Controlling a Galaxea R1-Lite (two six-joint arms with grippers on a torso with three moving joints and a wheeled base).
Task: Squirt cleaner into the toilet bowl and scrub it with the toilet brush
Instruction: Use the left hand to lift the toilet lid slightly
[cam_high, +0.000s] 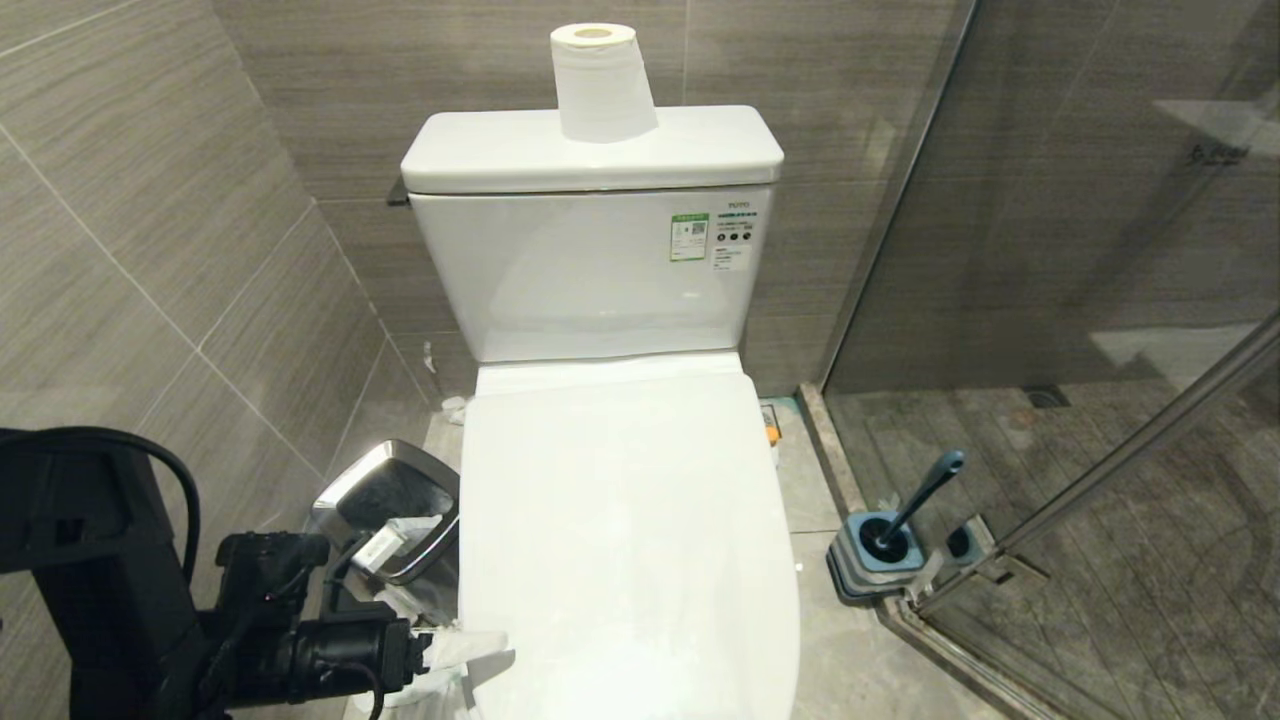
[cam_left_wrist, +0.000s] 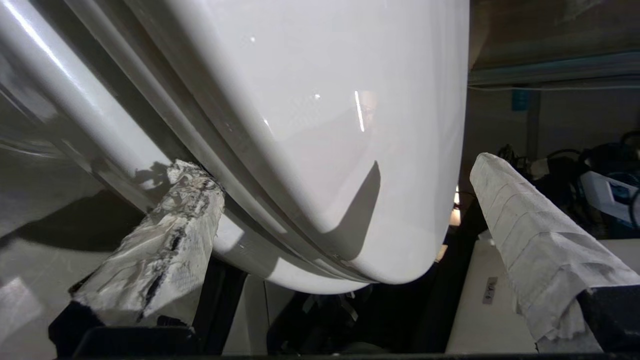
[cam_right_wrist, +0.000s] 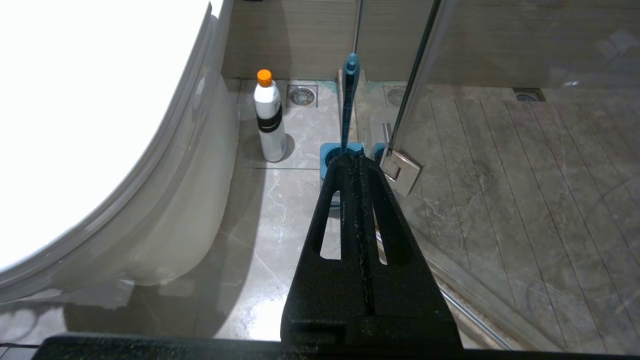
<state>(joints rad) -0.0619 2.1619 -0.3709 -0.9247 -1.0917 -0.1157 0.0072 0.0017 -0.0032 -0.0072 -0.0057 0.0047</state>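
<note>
The toilet bowl's white lid (cam_high: 620, 520) is down, so the inside of the bowl is hidden; its outer wall (cam_right_wrist: 150, 215) shows in the right wrist view. What looks like a cleaner bottle is visible. The teal toilet brush (cam_high: 925, 495) leans in its square blue holder (cam_high: 880, 555) on the floor to the right, its handle (cam_right_wrist: 349, 100) also seen beyond my right gripper (cam_right_wrist: 352, 160), which is shut on nothing. My left gripper (cam_high: 470, 645) is at the lid's front left edge. It is open (cam_left_wrist: 340, 165), with its tape-wrapped fingers (cam_left_wrist: 530, 235) standing either side of the lid (cam_left_wrist: 320, 125).
A steel-rimmed waste bin (cam_high: 390, 505) stands close behind the left arm, against the tiled wall. A white bottle with an orange cap (cam_right_wrist: 270, 120) stands on the floor beside the toilet. A toilet roll (cam_high: 600, 80) sits on the tank. The glass shower door (cam_high: 1050, 300) closes off the right.
</note>
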